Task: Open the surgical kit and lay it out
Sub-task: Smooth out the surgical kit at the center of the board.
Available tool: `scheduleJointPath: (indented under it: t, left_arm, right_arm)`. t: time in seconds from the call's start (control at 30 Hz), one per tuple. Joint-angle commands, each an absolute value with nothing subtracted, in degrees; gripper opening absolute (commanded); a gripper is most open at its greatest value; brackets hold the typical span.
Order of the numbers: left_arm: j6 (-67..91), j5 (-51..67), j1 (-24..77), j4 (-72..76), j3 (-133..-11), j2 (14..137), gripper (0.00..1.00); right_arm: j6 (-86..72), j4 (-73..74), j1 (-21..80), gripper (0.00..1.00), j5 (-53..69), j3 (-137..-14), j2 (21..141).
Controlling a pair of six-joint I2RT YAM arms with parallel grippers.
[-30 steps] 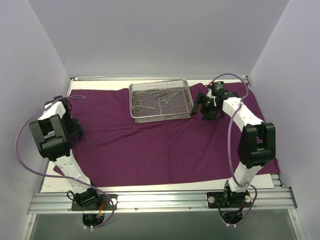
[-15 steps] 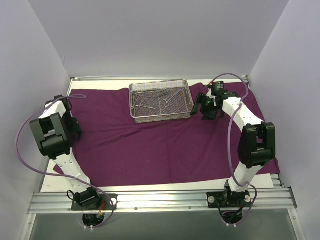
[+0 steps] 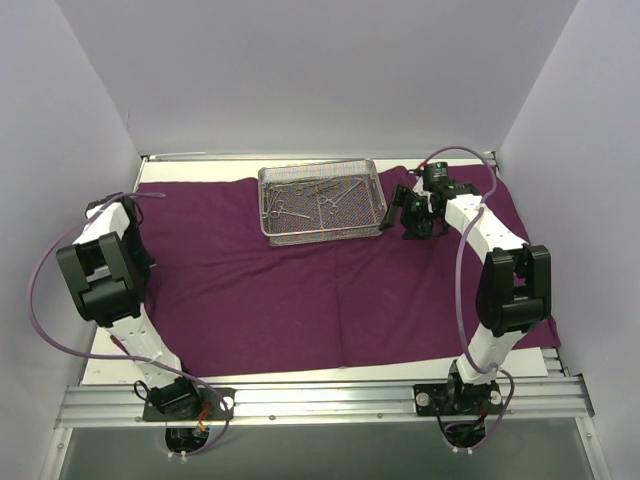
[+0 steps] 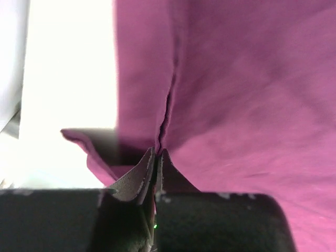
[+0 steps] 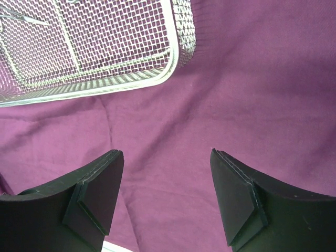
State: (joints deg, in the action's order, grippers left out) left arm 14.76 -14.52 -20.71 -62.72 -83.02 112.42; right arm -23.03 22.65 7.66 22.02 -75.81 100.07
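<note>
The large deep-purple cloth wrap [image 3: 300,290] lies opened out across most of the white surface [image 3: 300,373], reaching nearly from side wall to side wall. It is mostly flat, with soft creases near its middle. On its far central part sits the rectangular silver wire-mesh tray [image 3: 320,236], uncovered and upright. Inside it lie the small slim steel scissor-like instruments [image 3: 325,197] with ring handles, loosely scattered; their exact number is hard to tell from above.

Just beside the tray's near right corner hangs the right claw [image 5: 165,151]. Its jaws are spread wide over bare cloth and it has hold of nothing, touching neither tray nor wrap as far as its wrist view shows.

At the wrap's left edge the left claw [image 4: 156,157] is closed tight on a pinched ridge of the fabric. A sharp crease runs away from the fingertips, and a small corner of cloth is turned under beside the bright surface.

By my reading, the opening is essentially done: the wrap is unfolded and the tray exposed. What remains is smoothing that left edge, then the laying out. Every instrument is still in the tray, and none rests on the cloth yet.
</note>
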Motion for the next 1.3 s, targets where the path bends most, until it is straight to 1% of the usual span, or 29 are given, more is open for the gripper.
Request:
scheduleJointPath:
  t: [0.0,0.07,0.1,0.13,0.23,0.27,0.33,0.47,0.5,0.53,0.57,0.6,0.63,0.67,0.7,0.77,0.93,1.0,1.03,1.07,1.1,1.13,1.23,1.27]
  left_arm:
    - [19.85,-26.23,-21.09,-69.95,-84.11,109.25,0.02]
    - [25.03,-30.65,-22.23,-75.2,-85.86,109.25,0.02]
    - [27.4,-35.11,-22.67,-76.97,-86.48,109.34,0.02]
    - [31.25,-36.29,-23.46,-78.38,-86.75,109.51,0.02]
    - [34.7,-37.79,-28.55,-80.77,-86.05,110.64,0.02]
    - [34.63,-37.18,-31.09,-80.16,-85.52,111.26,0.02]
    - [33.75,-36.82,-32.6,-79.37,-85.6,113.89,0.02]
    - [30.24,-35.86,-31.73,-78.66,-90.16,118.56,0.02]
    - [29.71,-36.03,-30.42,-78.58,-92.18,118.91,0.06]
    - [28.14,-35.69,-29.89,-78.31,-93.07,119.0,0.18]
    - [27.52,-34.38,-29.27,-77.88,-93.69,118.83,0.41]
    - [27.42,-34.63,-27.61,-77.87,-94.13,118.31,0.53]
    - [28.12,-34.98,-26.73,-77.87,-93.96,116.65,0.63]
    - [28.73,-34.98,-26.02,-77.96,-93.78,115.67,0.7]
    - [29.35,-34.63,-25.41,-78.05,-93.61,114.71,0.82]
    - [31.46,-34.37,-23.91,-79.44,-93.6,112.33,0.94]
    - [33.84,-34.02,-19.78,-81.74,-98.42,108.03,0.94]
    - [32.18,-31.65,-16.27,-79.03,-100.1,107.32,0.94]
    - [29.91,-28.25,-14.69,-77.71,-101.15,107.14,0.94]
    - [28.49,-26.73,-11.28,-74.39,-103.08,107.23,0.94]
    - [27.26,-25.59,-9.6,-72.79,-103.97,107.49,0.95]
    - [25.94,-22.62,-8.1,-71.56,-105.37,108.88,0.98]
    - [24.44,-17.33,-3.79,-67.25,-110.03,113.18,0.7]
    - [24.0,-14.44,-3.08,-64.97,-110.82,114.25,0.41]
  right_arm:
    - [-23.82,21.89,8.17,0.68,23.64,-76.29,98.96]
    - [-24.08,21.62,8.26,0.68,24.25,-76.29,99.14]
    - [-24.43,21.53,8.26,0.68,24.43,-76.29,99.14]
    - [-24.61,21.53,8.35,0.68,24.69,-76.38,99.23]
    - [-24.87,21.1,8.88,0.68,25.49,-76.82,99.67]
    - [-24.87,21.01,8.96,0.68,25.84,-76.9,99.93]
    - [-25.22,20.48,9.05,0.68,26.1,-76.91,100.02]
    - [-25.4,20.57,9.05,0.68,26.72,-77.08,100.46]
    - [-25.4,20.48,9.05,0.68,26.72,-77.17,100.63]
    - [-25.4,20.65,9.05,0.68,26.72,-77.43,100.72]
    - [-25.4,20.57,9.05,0.68,26.72,-77.52,100.98]
    - [-25.4,20.65,9.05,0.68,26.54,-77.69,101.07]
    - [-25.31,20.83,9.05,0.68,26.37,-77.96,101.16]
    - [-25.49,20.83,9.05,0.68,26.19,-78.13,101.34]
    - [-25.49,20.74,8.97,0.68,26.1,-78.22,101.25]
    - [-25.49,21.0,8.88,0.68,25.67,-78.66,101.34]
    - [-26.19,21.01,8.0,0.68,24.35,-78.58,100.55]
    - [-27.15,20.83,7.04,0.68,23.73,-78.57,100.28]
    - [-27.33,20.66,6.77,0.68,23.38,-78.66,100.2]
    - [-27.51,20.74,6.33,0.68,23.2,-78.84,100.28]
    - [-27.6,20.92,5.89,0.68,21.9,-79.53,100.54]
    - [-27.68,21.35,5.8,0.67,21.01,-79.98,100.72]
    - [-28.03,20.48,4.57,0.64,17.94,-81.03,101.6]
    - [-29.08,19.96,4.05,0.63,16.97,-81.04,101.69]
